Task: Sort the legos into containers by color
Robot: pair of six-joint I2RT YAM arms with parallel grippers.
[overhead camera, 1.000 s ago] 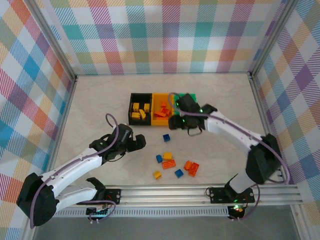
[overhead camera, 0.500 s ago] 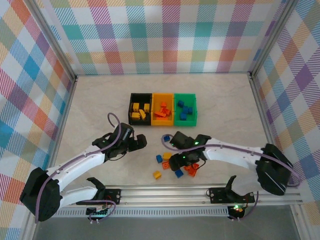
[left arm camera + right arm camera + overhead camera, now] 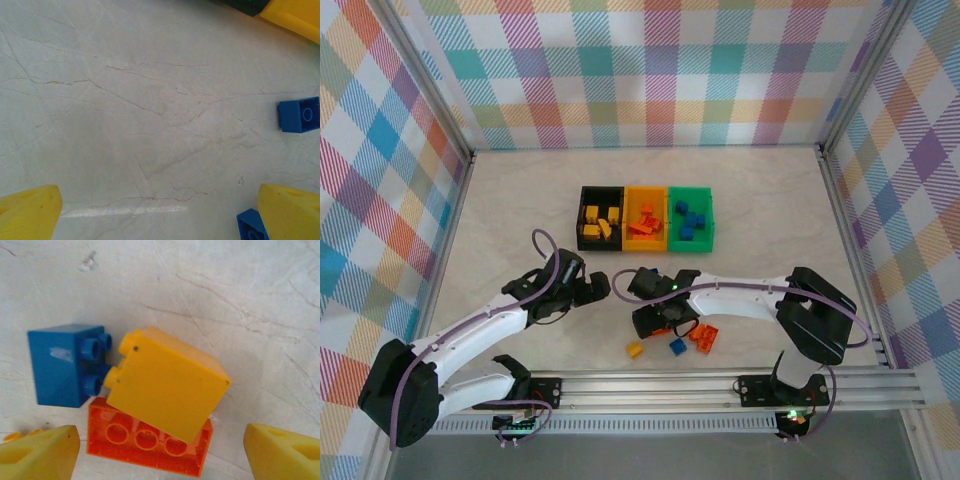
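The containers stand in a row: a black bin [image 3: 599,222] with yellow legos, an orange-yellow bin [image 3: 645,222] with orange-red ones, and a green bin [image 3: 691,218] with blue ones. My right gripper [image 3: 660,322] hangs open over the loose pile. In the right wrist view its gripper [image 3: 160,455] straddles an upturned orange brick [image 3: 147,442]. A yellow brick [image 3: 167,382] leans on the orange one, and a blue brick [image 3: 62,365] lies on its side to the left. My left gripper [image 3: 601,288] is open over bare table, holding nothing.
Loose on the table near the front rail are a yellow brick [image 3: 634,349], a blue brick [image 3: 677,346] and orange bricks [image 3: 704,336]. The left wrist view has a blue brick [image 3: 300,114] at the right and another [image 3: 252,227] beside the right finger [image 3: 290,210].
My right arm has swung from the green bin back down to the loose pile, and its jaws have opened wider. The left arm has hardly moved.
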